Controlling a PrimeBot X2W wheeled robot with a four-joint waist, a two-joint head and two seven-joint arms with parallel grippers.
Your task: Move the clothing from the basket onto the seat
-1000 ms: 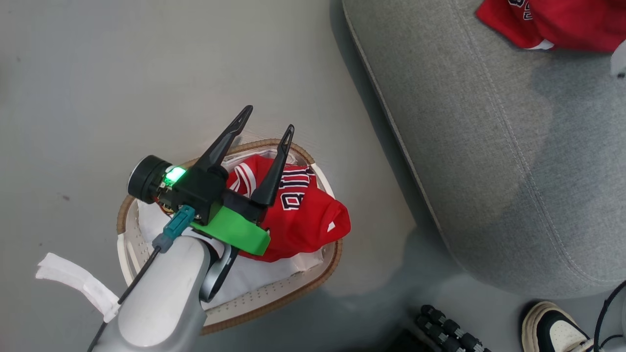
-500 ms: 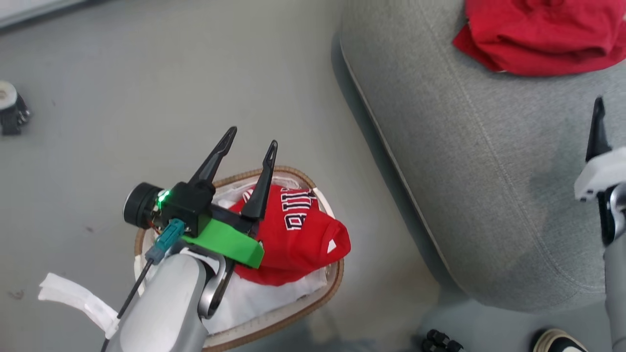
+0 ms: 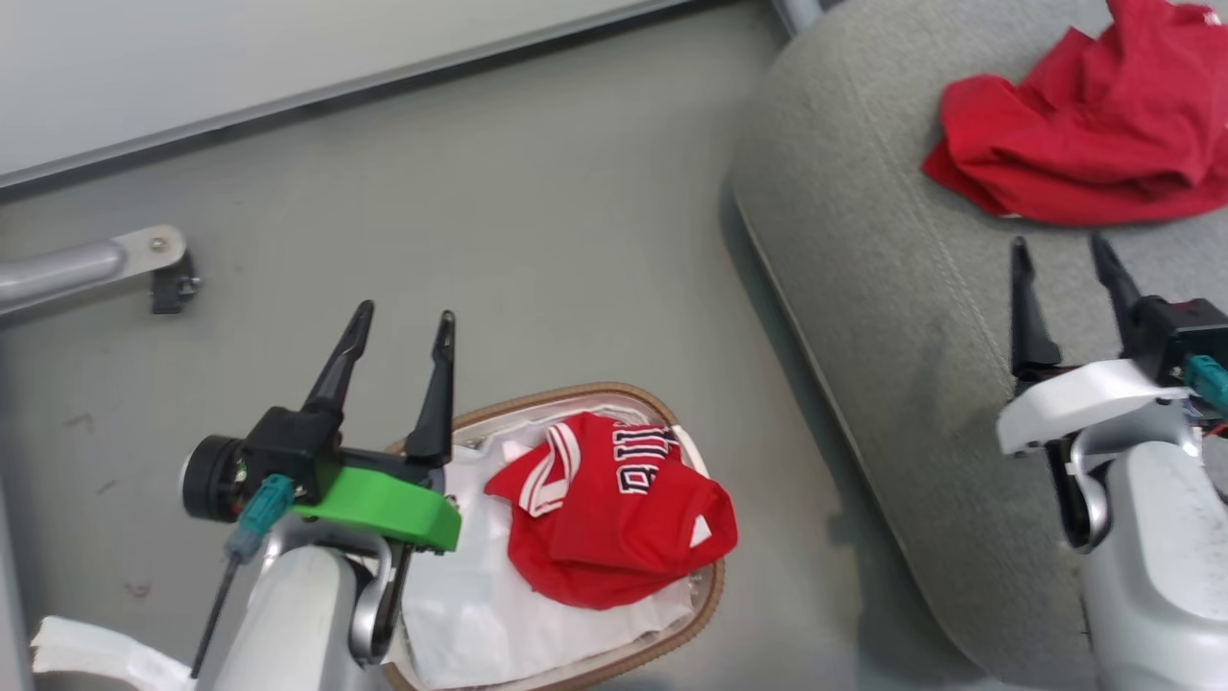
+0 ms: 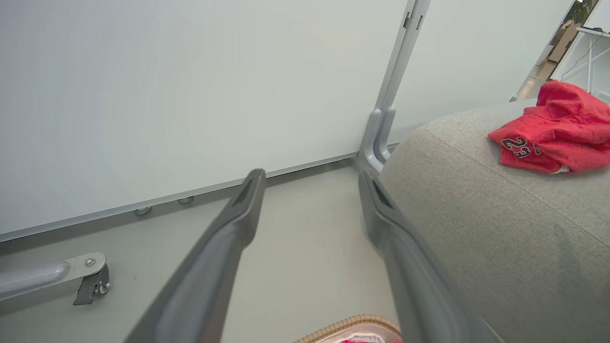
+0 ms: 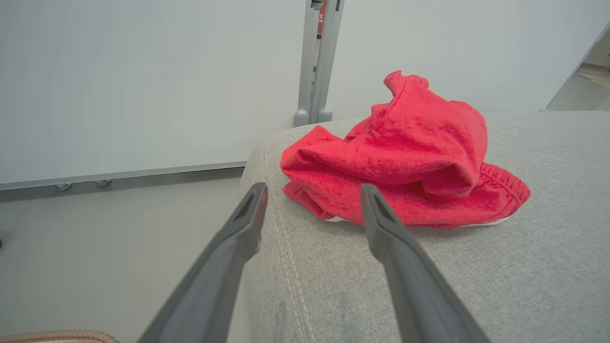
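left gripper (image 3: 405, 312) is hanging wide open, empty, beside the basket (image 3: 576, 392). jersey (image 3: 614, 509) is lying inside: recommend pinching its bunched middle, avoiding the liner (image 3: 480, 614). on the seat (image 3: 883, 317) a red garment (image 3: 1074, 144) is resting; right gripper (image 3: 1057, 245) is gaping, empty.

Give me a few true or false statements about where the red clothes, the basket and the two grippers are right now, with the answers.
1. A lettered jersey lies in the basket. True.
2. The seat has no clothing on it. False: a red garment lies bunched on it.
3. The left gripper is shut on the jersey. False: its jaws stand open and hold nothing.
4. The right gripper is over the seat with its jaws open, short of the red garment. True.
5. The basket stands on the seat. False: it stands on the floor beside the seat.
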